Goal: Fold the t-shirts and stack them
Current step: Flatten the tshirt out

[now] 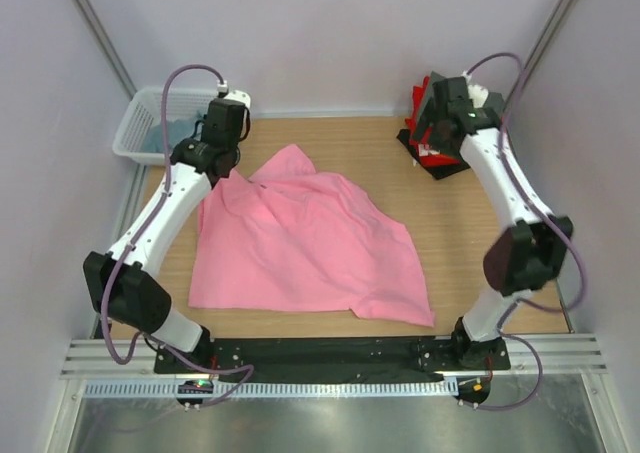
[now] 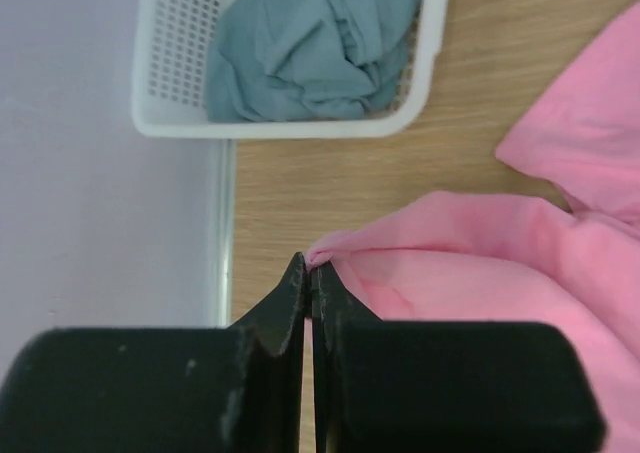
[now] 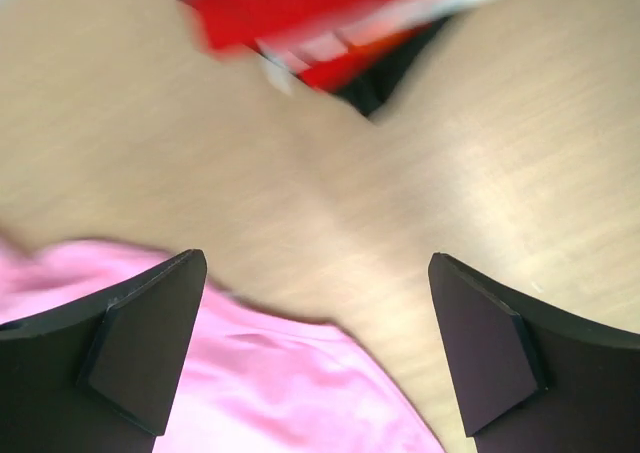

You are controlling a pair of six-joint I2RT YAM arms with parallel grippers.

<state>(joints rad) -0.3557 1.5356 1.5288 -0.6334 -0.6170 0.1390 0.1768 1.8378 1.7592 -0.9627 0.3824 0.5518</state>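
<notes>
The pink t-shirt (image 1: 305, 248) lies spread and rumpled over the middle of the wooden table. My left gripper (image 1: 222, 169) is at its far left corner, shut on a pinch of the pink t-shirt's edge (image 2: 325, 258). My right gripper (image 1: 440, 123) is open and empty, held above the table at the far right beside a stack of red and black shirts (image 1: 432, 143); its view shows the pink cloth (image 3: 290, 383) below and the red shirt (image 3: 330, 23) beyond. A grey-blue shirt (image 2: 310, 43) lies crumpled in the basket.
A white lattice basket (image 1: 135, 133) stands at the far left corner, also seen in the left wrist view (image 2: 180, 73). Bare wood lies between the pink shirt and the stack. Pale walls close in on three sides.
</notes>
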